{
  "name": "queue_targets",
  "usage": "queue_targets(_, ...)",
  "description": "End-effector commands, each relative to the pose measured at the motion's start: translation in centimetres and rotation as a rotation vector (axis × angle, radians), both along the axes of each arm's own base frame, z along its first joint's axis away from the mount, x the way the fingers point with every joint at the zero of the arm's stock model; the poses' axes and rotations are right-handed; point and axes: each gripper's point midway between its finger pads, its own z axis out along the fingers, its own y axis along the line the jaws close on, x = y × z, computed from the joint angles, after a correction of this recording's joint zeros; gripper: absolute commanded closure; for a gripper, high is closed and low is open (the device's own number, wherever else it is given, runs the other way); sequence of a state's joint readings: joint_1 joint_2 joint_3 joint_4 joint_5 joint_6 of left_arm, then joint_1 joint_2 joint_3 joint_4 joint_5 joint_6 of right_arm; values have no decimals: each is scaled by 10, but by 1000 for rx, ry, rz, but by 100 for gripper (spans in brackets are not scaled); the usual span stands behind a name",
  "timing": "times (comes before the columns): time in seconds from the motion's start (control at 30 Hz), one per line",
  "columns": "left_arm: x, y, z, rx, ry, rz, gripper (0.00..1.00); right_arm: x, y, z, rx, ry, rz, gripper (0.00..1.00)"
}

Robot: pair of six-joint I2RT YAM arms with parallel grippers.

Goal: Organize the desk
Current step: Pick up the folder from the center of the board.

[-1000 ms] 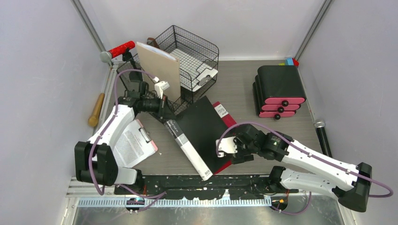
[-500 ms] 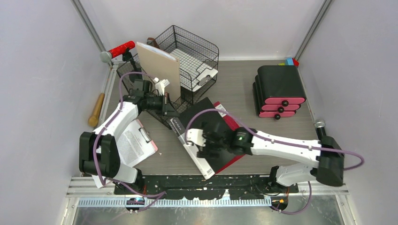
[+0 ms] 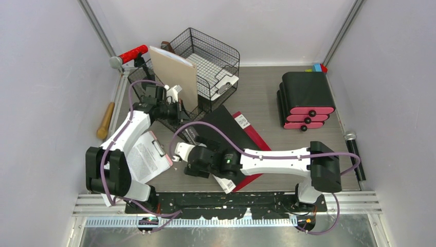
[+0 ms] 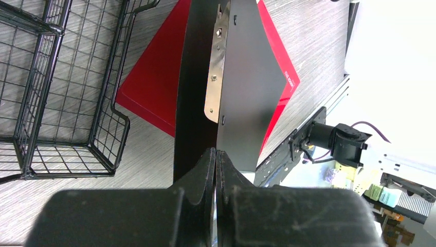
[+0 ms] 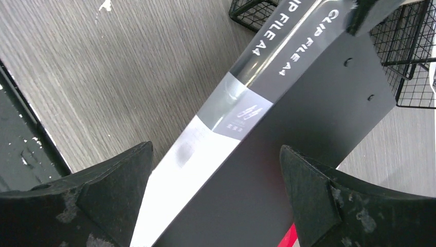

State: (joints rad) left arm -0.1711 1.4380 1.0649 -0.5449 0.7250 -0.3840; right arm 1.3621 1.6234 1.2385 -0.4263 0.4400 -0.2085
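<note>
Grey wood-grain desk (image 3: 267, 98) fills the floor between the lilac walls, its metal rail nearest my bases. The streaks run left to right across the top view. I take the long axis to lie along them, though the slant of the view makes that hard to confirm.

Left gripper (image 4: 216, 152): fingers pressed together, clamped on the thin edge of the black clip file (image 3: 226, 128), beside the wire-mesh tray rack (image 3: 211, 56). The file stands tilted up off the desk, its spine running from far-left to near-right with the white end toward the rail.

Right gripper (image 5: 216, 149): jaws wide apart, one either side of the spine, neither pad clearly touching it.

Hard to make out:
- My right arm crosses the near part of the file in the top view.
- The red folder (image 3: 252, 131) shows only as a strip and corner from under the file.
- The spine's white end is cut off at the bottom of the right wrist view.
- My left fingertips sit in front of the tan board (image 3: 175, 77) leaning at the rack, mostly blocked by my left wrist, so they are unclear from above.

The drawer unit (image 3: 306, 98) stands far-right, well apart.
</note>
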Motion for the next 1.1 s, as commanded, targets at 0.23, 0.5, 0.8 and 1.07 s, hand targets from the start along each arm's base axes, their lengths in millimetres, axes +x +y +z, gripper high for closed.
queue_targets(0.23, -6, -8, 43, -48, -97, -13, 100, 24, 9, -20, -52, -176, -174, 0)
queue_targets(0.5, -13, -8, 49, -44, -137, -32, 100, 39, -2, -13, -93, -300, -193, 2)
queue_targets(0.8, -22, -4, 53, -9, -200, -88, 100, 59, -26, 7, -88, -324, -239, 22)
queue_targets(1.07, -29, -9, 64, -33, -245, -195, 100, 67, -53, 50, -47, -334, -239, 53)
